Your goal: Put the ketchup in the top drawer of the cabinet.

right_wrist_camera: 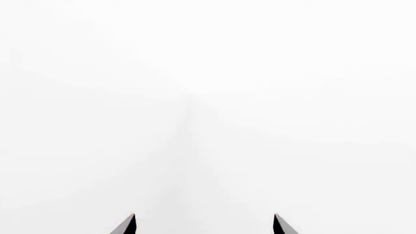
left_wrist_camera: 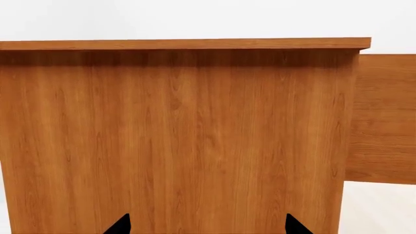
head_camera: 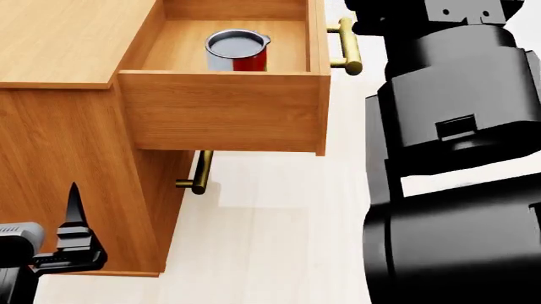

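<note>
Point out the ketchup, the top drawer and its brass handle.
ketchup (head_camera: 237,50): head view, on its grey lid.
top drawer (head_camera: 224,111): head view, on the near side wall of the pulled-out box.
brass handle (head_camera: 346,45): head view, on the bar.

From my seat the top drawer (head_camera: 224,111) stands pulled out, open from above, with bare board around the ketchup (head_camera: 237,50). The cabinet (left_wrist_camera: 175,141) side panel walls off my left gripper (left_wrist_camera: 206,225). My right gripper (right_wrist_camera: 204,224) faces open white space.
</note>
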Controlling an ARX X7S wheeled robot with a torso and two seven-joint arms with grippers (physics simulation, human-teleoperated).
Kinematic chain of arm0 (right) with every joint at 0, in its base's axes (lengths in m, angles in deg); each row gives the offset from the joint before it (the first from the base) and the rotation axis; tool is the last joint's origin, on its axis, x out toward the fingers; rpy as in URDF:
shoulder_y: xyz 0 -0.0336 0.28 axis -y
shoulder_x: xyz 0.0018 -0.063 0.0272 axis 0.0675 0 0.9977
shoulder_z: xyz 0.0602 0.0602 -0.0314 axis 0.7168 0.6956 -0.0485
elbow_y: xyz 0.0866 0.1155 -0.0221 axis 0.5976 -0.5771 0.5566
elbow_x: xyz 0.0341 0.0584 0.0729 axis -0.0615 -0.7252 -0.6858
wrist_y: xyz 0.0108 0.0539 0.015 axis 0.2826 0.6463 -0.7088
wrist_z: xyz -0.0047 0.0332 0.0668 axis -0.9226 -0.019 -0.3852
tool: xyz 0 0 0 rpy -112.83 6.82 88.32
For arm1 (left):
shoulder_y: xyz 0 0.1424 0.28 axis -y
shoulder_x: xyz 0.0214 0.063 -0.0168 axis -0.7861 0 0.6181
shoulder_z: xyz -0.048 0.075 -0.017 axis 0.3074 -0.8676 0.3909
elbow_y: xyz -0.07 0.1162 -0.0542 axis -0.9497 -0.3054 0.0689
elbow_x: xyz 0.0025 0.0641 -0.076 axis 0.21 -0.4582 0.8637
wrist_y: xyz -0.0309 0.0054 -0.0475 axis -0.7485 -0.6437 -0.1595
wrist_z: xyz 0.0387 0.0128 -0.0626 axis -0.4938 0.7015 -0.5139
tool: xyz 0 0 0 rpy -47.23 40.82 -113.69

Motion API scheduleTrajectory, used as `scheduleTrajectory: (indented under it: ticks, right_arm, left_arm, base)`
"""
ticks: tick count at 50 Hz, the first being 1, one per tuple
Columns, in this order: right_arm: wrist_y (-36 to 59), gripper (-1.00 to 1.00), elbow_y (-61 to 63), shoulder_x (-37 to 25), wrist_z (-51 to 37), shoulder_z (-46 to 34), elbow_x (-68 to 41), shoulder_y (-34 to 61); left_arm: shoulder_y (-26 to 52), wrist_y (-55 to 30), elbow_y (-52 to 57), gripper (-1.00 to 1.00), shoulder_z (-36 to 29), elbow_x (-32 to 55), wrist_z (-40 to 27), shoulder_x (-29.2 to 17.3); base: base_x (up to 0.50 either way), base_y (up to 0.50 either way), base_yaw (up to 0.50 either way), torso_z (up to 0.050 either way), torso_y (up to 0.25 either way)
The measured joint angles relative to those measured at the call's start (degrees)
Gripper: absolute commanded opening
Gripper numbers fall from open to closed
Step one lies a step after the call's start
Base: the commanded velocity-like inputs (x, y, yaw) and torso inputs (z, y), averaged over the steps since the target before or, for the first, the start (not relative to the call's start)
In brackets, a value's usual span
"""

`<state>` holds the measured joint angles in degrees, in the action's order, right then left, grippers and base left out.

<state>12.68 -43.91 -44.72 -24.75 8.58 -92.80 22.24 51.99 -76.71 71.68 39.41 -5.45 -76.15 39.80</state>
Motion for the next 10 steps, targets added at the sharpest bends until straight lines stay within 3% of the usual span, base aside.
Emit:
scheduleTrajectory:
  ticks: [5, 10]
  right_arm:
    - [0.9, 1.0, 2.1, -1.3, -0.9, 3.8, 3.9, -0.4]
    - [6.5, 1.0, 13.5, -4.6, -4.3, 5.7, 5.3, -4.5]
  left_arm:
    - [0.0, 0.1, 0.0, 1.0, 0.0, 0.0, 0.0, -0.1]
    - [0.0, 0.2, 0.0, 1.0, 0.0, 0.1, -0.1, -0.2]
  base:
    - [0.0, 0.0, 0.0, 0.0, 0.0]
    - [0.0, 0.0, 0.0, 0.0, 0.0]
